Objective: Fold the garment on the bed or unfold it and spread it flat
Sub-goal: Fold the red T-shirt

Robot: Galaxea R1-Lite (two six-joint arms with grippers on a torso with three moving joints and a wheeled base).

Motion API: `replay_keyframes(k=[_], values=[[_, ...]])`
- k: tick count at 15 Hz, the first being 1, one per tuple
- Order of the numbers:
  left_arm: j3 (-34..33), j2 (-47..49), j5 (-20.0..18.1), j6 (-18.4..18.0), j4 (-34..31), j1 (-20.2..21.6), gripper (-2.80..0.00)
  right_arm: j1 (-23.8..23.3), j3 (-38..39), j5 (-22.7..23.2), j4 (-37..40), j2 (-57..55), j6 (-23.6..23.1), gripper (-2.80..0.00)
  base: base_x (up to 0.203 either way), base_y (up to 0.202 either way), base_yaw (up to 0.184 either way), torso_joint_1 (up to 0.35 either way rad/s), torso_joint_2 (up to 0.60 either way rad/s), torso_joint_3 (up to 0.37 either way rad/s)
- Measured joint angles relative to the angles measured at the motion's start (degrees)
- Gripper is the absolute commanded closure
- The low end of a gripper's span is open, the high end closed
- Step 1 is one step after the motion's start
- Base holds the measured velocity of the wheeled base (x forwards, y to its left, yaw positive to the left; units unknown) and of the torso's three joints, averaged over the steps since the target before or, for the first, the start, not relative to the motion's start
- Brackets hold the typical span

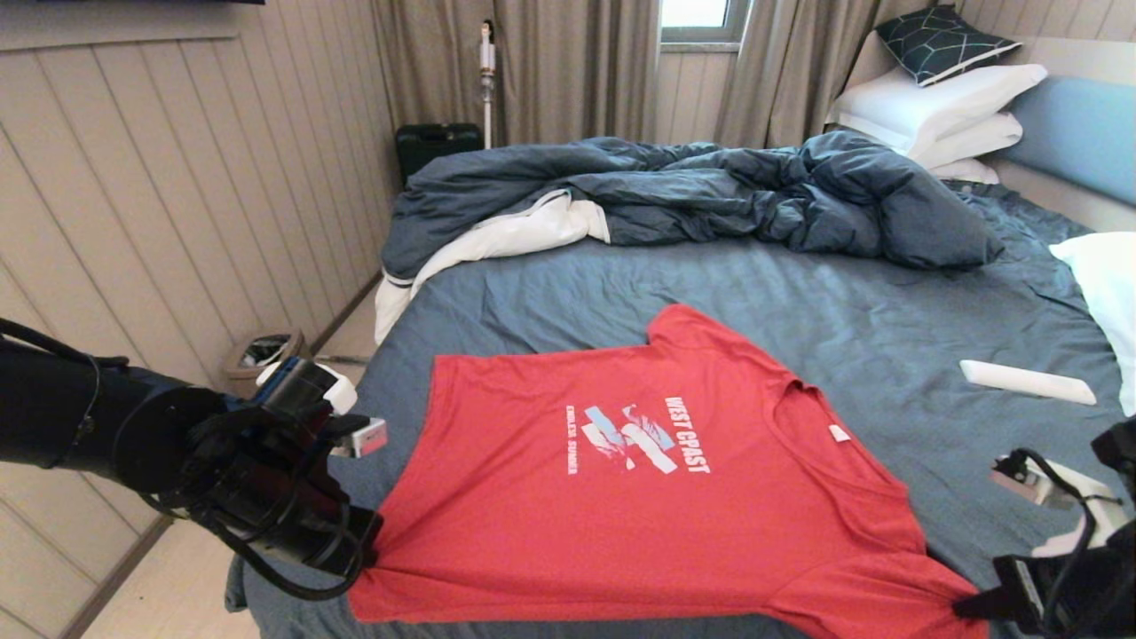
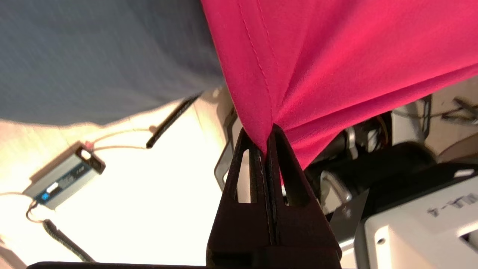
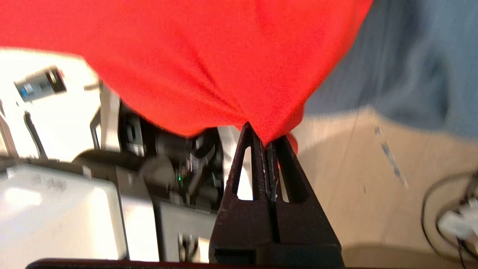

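Note:
The garment (image 1: 621,479), a red T-shirt with a white "WEST COAST" print, lies face up and spread out across the near part of the bed (image 1: 843,311). Its collar points right and its hem points left. My left gripper (image 1: 371,541) is shut on the near hem corner, and the cloth fans out from the pinch (image 2: 267,140). My right gripper (image 1: 967,608) is shut on the near sleeve end, where the red fabric (image 3: 209,67) bunches into the closed tips (image 3: 267,144). Both held corners hang past the bed's near edge over the floor.
A crumpled dark blue duvet (image 1: 692,191) with white lining fills the far half of the bed. White pillows (image 1: 941,111) stack at the headboard, another pillow (image 1: 1105,293) lies at the right. A white remote-like bar (image 1: 1028,382) rests on the sheet. A bin (image 1: 262,351) stands by the left wall.

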State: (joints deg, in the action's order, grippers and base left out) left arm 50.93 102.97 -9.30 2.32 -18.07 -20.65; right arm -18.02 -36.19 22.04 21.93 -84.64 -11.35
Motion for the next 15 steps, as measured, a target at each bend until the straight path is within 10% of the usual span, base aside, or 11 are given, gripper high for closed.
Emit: replay_keyframes(k=[7,15], values=[[-2.98,0.00,-0.26,0.16,0.35,-1.89,0.00,0.19,0.59,-1.67,1.77,3.06,-1.29,0.00,0.000,0.000,0.000,0.000,0.00,0.000],[8.39,5.45,-0.29,-1.22,0.12,1.77,0.00,1.26,-9.17,-1.54,1.52,-4.50,-0.72,0.00,0.000,0.000,0.000,0.000,0.00,0.000]])
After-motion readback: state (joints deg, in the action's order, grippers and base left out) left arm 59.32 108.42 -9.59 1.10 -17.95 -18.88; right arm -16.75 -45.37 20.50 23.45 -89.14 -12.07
